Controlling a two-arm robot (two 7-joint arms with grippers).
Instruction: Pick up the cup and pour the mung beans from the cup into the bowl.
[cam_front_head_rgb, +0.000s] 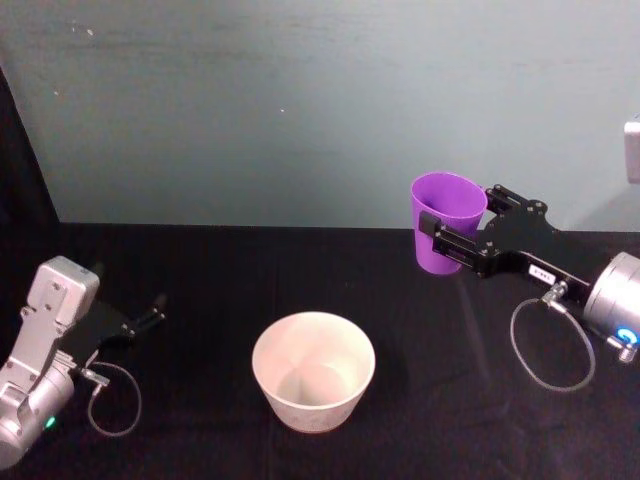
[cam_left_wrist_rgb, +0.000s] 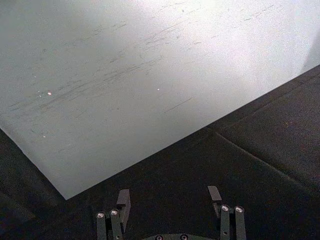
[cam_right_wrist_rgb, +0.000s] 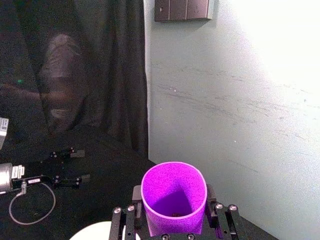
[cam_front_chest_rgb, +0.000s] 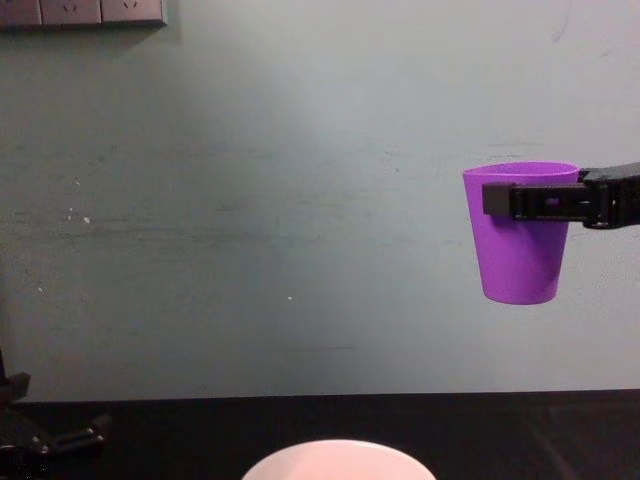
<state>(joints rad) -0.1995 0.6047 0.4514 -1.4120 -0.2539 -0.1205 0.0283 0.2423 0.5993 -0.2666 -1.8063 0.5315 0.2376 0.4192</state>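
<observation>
On the black bench (cam_front_head_rgb: 200, 260) the pinkish-white bowl (cam_front_head_rgb: 310, 412) sits empty. My right claw (cam_front_head_rgb: 452, 243) grips the purple cup (cam_front_head_rgb: 448, 205) near its rim, upright, raised to the right of the bowl and not over it. My left claw (cam_front_head_rgb: 150, 315) rests wide, left of the bowl. If I tip here, the beans will hit the bench. Even once over the bowl, from this height they may bounce out.

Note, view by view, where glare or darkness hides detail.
Left wrist view: glare whitens the wall. Right wrist view: wall blown out, curtain murky. Head view: black tablecloth swallows shadows around the bright bowl and idle left claw. Chest view: even light on the cup in the right claw.
</observation>
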